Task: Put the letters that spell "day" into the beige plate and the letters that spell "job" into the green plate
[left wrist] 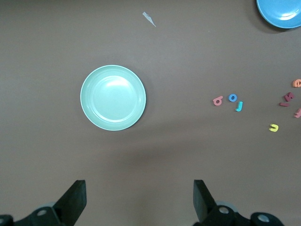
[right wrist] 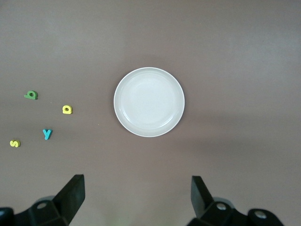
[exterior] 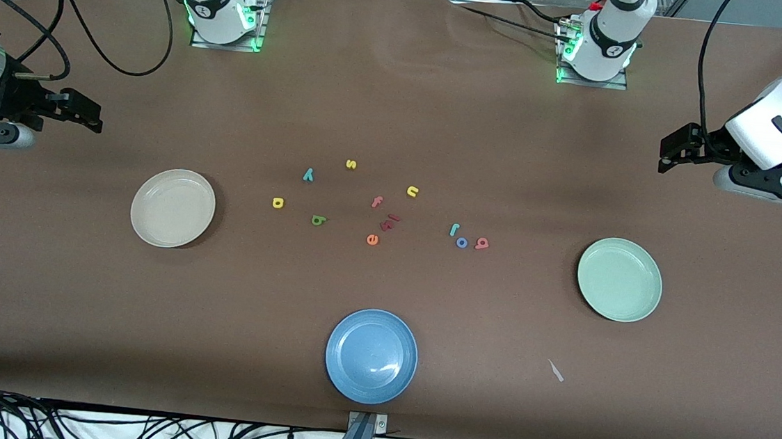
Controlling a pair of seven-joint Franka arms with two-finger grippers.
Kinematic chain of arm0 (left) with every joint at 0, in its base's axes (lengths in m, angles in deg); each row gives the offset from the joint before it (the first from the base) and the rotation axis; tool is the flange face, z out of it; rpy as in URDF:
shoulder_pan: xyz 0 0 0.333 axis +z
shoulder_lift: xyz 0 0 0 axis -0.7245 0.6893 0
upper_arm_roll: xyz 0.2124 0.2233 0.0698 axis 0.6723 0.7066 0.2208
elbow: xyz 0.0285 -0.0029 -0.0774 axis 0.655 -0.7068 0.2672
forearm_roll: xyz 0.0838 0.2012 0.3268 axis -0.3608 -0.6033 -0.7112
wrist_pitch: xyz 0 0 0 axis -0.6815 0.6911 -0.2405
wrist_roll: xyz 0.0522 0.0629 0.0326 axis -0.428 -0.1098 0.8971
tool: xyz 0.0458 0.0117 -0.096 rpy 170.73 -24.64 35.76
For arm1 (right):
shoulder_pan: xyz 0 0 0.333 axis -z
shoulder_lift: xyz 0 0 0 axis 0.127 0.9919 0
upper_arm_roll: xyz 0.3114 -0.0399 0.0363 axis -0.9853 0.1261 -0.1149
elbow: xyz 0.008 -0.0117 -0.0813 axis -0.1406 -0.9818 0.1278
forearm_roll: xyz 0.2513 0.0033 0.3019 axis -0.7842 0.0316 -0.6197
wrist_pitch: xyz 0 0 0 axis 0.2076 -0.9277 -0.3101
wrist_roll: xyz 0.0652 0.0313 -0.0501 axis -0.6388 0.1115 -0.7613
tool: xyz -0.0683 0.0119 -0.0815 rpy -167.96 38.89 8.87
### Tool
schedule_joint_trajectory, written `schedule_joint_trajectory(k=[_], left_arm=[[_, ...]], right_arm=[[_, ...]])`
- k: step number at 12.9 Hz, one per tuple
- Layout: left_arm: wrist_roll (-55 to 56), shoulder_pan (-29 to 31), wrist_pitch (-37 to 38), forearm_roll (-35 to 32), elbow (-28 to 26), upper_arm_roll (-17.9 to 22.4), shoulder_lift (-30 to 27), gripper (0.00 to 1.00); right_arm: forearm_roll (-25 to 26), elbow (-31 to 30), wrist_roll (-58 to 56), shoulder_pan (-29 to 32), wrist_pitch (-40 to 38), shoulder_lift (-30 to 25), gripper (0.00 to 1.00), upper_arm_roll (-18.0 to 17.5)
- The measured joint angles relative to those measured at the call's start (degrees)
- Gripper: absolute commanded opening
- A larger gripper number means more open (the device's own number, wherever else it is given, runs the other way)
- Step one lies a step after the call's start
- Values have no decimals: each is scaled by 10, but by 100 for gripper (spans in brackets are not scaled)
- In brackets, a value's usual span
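The green "d" [exterior: 278, 202], yellow "a" [exterior: 319, 220] and teal "y" [exterior: 308, 174] lie loose on the table beside the empty beige plate [exterior: 173, 207]. The teal "j" [exterior: 454, 229], blue "o" [exterior: 462, 242] and pink "b" [exterior: 481, 243] sit together, toward the empty green plate [exterior: 619, 279]. My right gripper [exterior: 85, 115] hangs open over bare table at the right arm's end, with the beige plate [right wrist: 149, 101] in its wrist view. My left gripper [exterior: 676, 148] hangs open over bare table at the left arm's end, with the green plate [left wrist: 113, 97] in its wrist view. Neither holds anything.
A blue plate [exterior: 371, 355] sits near the table's front edge. Other letters lie mid-table: a yellow "s" [exterior: 351, 164], a yellow "n" [exterior: 413, 191], a salmon "f" [exterior: 377, 202], an orange "e" [exterior: 372, 240] and a dark red piece [exterior: 389, 221]. A white scrap [exterior: 555, 371] lies nearer the front camera than the green plate.
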Motion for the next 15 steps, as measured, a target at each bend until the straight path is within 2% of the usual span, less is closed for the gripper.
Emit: schedule_joint_trajectory(k=[8, 15], left_arm=[[0, -6, 1, 0, -1, -1, 6, 100], [0, -66, 11, 1, -3, -5, 92, 100]], right_arm=[[0, 0, 0, 0, 0, 0, 100, 0], [0, -1, 0, -3, -4, 2, 100, -2]])
